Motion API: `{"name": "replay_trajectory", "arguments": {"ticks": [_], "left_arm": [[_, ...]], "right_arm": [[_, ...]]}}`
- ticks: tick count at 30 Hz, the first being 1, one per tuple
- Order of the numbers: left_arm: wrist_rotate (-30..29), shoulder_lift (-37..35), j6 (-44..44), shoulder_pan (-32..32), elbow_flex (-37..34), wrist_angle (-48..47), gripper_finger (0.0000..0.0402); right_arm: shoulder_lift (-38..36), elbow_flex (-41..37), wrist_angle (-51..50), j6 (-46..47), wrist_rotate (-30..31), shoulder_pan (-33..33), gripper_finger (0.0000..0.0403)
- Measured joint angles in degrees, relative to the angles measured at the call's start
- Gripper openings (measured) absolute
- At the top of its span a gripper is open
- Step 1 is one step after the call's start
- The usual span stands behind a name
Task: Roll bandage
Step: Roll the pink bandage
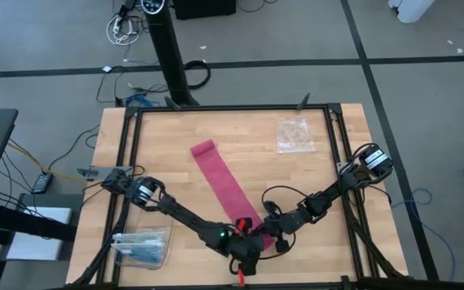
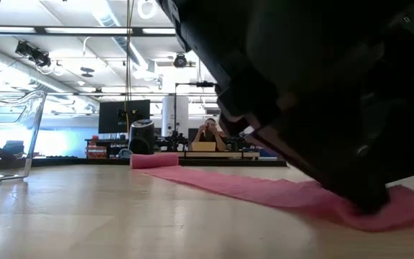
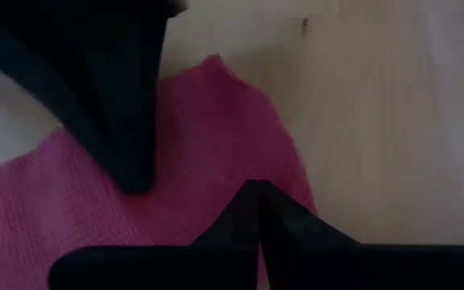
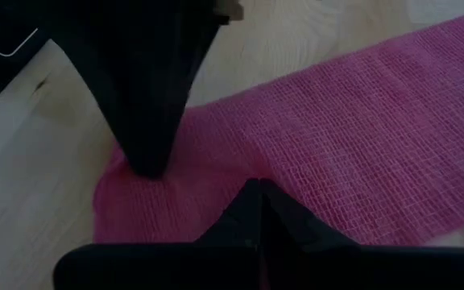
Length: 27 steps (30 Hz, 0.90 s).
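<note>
Magenta bandage [image 1: 225, 187] lies flat on the wooden table [image 1: 167, 153], a long strip with its long axis on a diagonal: near end under both grippers at the front edge, far end pointing away toward the table's back and the left arm's side, curled into a small roll there [image 2: 154, 160]. Left gripper [image 1: 246, 242] sits low on the near end; fingers closed, tips pressed on the fabric [image 3: 131, 165]. Right gripper [image 1: 274, 232] is just beside it, fingers likewise closed, tips down on the cloth [image 4: 147, 157]. Plastic box [image 1: 142, 246] with blue contents sits to the left of the left gripper at the table's corner. Clear bag [image 1: 294, 134] lies well beyond the right gripper, clear of the strip.
</note>
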Motion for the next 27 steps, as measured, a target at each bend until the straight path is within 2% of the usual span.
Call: {"name": "replay_trajectory", "arguments": {"ticks": [27], "left_arm": [[0.09,0.09,-2.28,-3.46,0.51,3.84,0.0007]], "right_arm": [[0.00,-0.10,-0.34,-0.08,0.33,0.00,0.0000]]}}
